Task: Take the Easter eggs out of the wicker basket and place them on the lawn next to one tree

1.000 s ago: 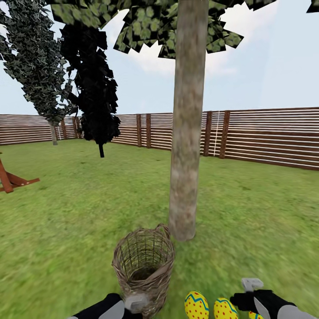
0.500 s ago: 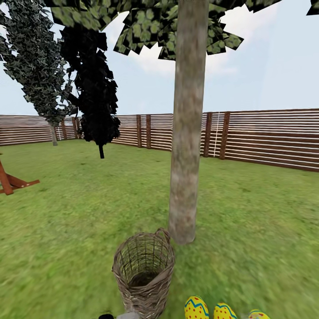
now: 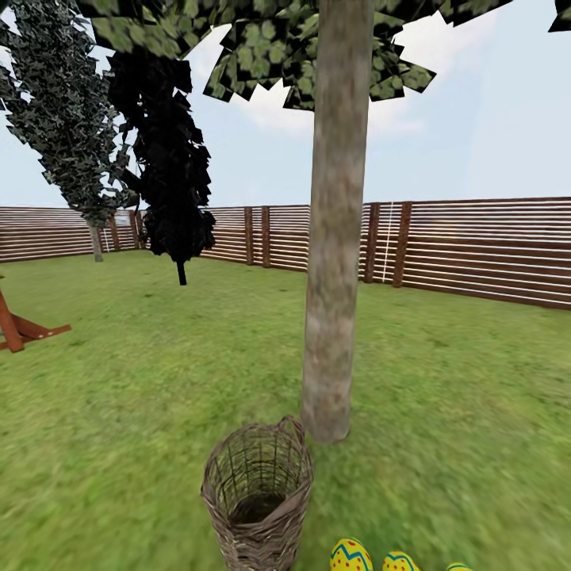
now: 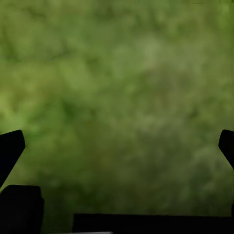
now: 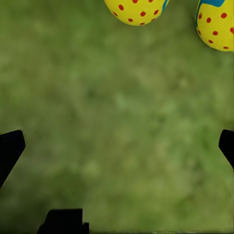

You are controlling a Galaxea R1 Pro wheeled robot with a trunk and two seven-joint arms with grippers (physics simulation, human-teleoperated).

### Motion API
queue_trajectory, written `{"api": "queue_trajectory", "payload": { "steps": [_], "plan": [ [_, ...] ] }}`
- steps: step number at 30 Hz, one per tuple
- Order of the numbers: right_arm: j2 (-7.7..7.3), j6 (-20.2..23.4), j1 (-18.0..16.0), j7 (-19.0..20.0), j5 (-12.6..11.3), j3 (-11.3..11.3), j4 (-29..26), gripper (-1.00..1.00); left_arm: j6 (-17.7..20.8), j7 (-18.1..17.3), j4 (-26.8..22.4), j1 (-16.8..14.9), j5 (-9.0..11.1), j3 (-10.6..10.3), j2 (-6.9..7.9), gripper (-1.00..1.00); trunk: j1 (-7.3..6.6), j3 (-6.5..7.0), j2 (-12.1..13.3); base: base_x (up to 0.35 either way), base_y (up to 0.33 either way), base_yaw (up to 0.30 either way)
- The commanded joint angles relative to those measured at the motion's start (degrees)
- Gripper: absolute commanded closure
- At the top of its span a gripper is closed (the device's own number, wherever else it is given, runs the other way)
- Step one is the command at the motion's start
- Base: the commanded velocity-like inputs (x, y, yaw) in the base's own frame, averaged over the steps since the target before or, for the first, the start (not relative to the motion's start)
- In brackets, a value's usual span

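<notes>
The wicker basket [image 3: 258, 500] stands upright on the lawn [image 3: 143, 396], just in front of the thick pale tree [image 3: 333, 301]; no egg shows inside it. Three yellow Easter eggs lie on the grass to its right at the head view's bottom edge: one [image 3: 351, 556], a second [image 3: 400, 562] and the cropped top of a third [image 3: 458, 567]. My left gripper [image 4: 117, 146] is open over bare grass. Open too is my right gripper [image 5: 117, 146], above grass, with two eggs [image 5: 138, 9] [image 5: 217, 24] lying beyond its fingertips.
A brown slatted fence [image 3: 476, 246] runs along the back of the garden. A black-foliage tree [image 3: 170, 159] and a grey-green tree [image 3: 67, 119] stand far left. A red wooden frame [image 3: 20, 329] pokes in at the left edge. Open grass surrounds the trunk.
Both arms, seen at the head view's bottom edge a second ago, have dropped out of it. The whole picture has shifted slightly downward, so the camera moved; basket and eggs stay put.
</notes>
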Motion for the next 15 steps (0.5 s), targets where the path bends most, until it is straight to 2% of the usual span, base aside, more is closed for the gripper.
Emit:
{"api": "queue_trajectory", "payload": {
  "steps": [1, 6, 8, 15],
  "plan": [
    [0.00, -0.4, 0.1, -0.2, 0.6, -0.5, 0.2, -1.00, -0.6, 0.4, 0.2, 0.3, 0.4, -0.3, -0.02, -1.00, -0.24, 0.12, 0.4, 0.000, 0.000, 0.000],
    [0.04, -0.5, 0.2, 0.3, 0.3, -0.5, 0.2, -1.00, -1.3, 0.4, 0.9, 1.0, 0.4, -0.3, -0.02, -1.00, -1.33, 1.02, 2.4, 0.000, 0.000, 0.000],
    [0.80, -0.2, 0.2, 0.4, 0.2, -0.5, 0.2, -1.00, -1.4, 0.4, 1.1, 1.8, 0.4, -0.3, -0.02, -1.00, -1.77, 1.33, 3.2, 0.000, 0.000, 0.018],
    [1.31, 0.6, 0.2, 0.0, 0.1, -0.6, 0.6, -1.00, -1.2, 0.3, 1.4, 2.9, 0.5, -0.3, -0.34, -1.00, -3.31, 2.01, 6.0, 0.000, 0.000, 0.078]
  ]
}}
